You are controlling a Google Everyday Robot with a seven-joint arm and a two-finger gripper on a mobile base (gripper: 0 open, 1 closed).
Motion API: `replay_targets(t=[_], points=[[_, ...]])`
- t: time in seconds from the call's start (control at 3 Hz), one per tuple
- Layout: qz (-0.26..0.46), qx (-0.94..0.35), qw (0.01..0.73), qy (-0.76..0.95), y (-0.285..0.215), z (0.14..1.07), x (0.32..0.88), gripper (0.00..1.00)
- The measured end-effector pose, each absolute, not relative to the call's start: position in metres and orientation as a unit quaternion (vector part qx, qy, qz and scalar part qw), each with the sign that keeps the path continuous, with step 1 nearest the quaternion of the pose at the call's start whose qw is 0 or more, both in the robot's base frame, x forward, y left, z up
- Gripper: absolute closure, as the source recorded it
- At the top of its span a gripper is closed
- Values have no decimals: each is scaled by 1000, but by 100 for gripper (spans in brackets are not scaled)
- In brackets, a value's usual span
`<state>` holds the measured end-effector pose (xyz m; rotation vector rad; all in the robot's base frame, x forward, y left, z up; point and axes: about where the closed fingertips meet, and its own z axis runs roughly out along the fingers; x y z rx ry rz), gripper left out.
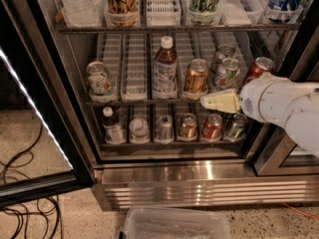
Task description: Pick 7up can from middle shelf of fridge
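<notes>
The fridge [164, 171] stands open, with its glass door [30, 133] swung out to the left. On the middle shelf [134, 99] a white and green 7up can [98, 77] with a small red mark stands in the far-left lane. A similar green and white can [227, 73] stands near the right end. My gripper [219, 102] hangs on the white arm [284, 106] at the shelf's front edge. It points left, just below that right-hand can and far to the right of the left can. It holds nothing that I can see.
The middle shelf also holds a brown bottle [165, 68], a gold-orange can [195, 76] and a red Coca-Cola can [259, 68]. The bottom shelf carries several cans and a small bottle [112, 126]. A clear plastic bin [174, 223] sits on the floor in front, and cables [25, 198] lie at left.
</notes>
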<state>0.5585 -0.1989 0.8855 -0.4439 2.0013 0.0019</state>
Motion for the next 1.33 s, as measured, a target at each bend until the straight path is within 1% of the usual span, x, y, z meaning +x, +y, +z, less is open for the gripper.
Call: replay_targets(t=[0.33, 1.33], points=[[2, -174, 548, 819, -200, 888, 566, 0], [11, -161, 555, 816, -204, 863, 557, 0]])
